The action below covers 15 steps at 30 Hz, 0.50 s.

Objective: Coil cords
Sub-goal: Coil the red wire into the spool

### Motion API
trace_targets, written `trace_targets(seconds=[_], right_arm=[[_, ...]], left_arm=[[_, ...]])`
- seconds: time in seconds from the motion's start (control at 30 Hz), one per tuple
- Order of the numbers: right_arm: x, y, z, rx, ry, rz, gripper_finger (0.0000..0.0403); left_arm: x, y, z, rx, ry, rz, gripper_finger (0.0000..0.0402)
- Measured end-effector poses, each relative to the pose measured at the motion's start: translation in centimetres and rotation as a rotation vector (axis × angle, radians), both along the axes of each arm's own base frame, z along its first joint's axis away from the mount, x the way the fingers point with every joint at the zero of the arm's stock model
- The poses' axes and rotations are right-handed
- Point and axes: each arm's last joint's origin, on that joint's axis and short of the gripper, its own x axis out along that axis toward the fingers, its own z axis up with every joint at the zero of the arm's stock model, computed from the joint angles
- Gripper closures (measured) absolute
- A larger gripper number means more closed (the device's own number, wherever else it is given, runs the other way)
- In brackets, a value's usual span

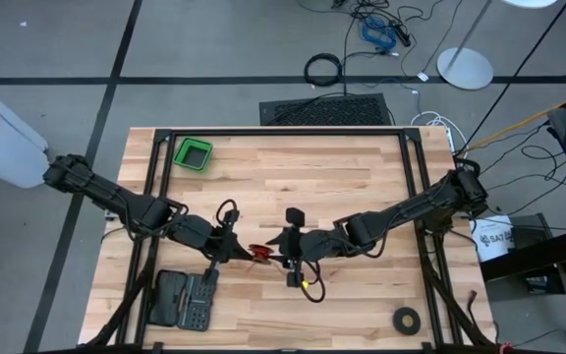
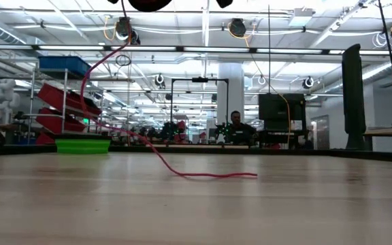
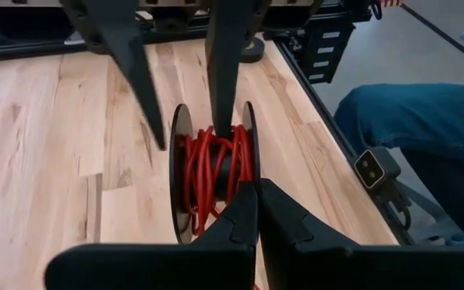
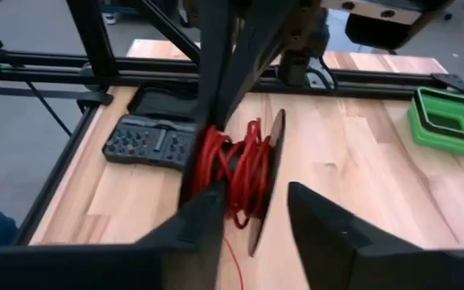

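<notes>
The cord [image 3: 216, 165] is thin and red, wound in loose loops on a small black spool [image 4: 258, 181] held above mid-tabletop [image 1: 362, 187]. The left pincer [image 3: 256, 213] is closed on the spool. The right pincer [image 4: 252, 213] stands open astride it. Beyond, a red tail trails down onto the tabletop.

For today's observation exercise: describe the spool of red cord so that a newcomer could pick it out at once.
Start at the wooden table and go to its middle, where the two dark arms meet. Between the left gripper and right gripper sits the spool. Its two dark round flanges and tangled red cord appear nowhere else on the table.
</notes>
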Motion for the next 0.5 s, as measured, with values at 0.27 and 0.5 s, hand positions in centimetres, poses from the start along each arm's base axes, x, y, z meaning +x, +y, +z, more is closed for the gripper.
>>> trace_targets(seconds=[0.27,0.5], right_arm=[[0.05,-0.18,0.00,-0.008,0.004,0.020,0.0393],[0.05,-0.23,-0.03,-0.014,0.008,0.022,0.0401]], left_arm=[[0.03,0.02,0.05,0.008,-0.010,0.017,0.0398],[0.13,-0.24,0.41,-0.027,-0.044,0.032,0.0370]])
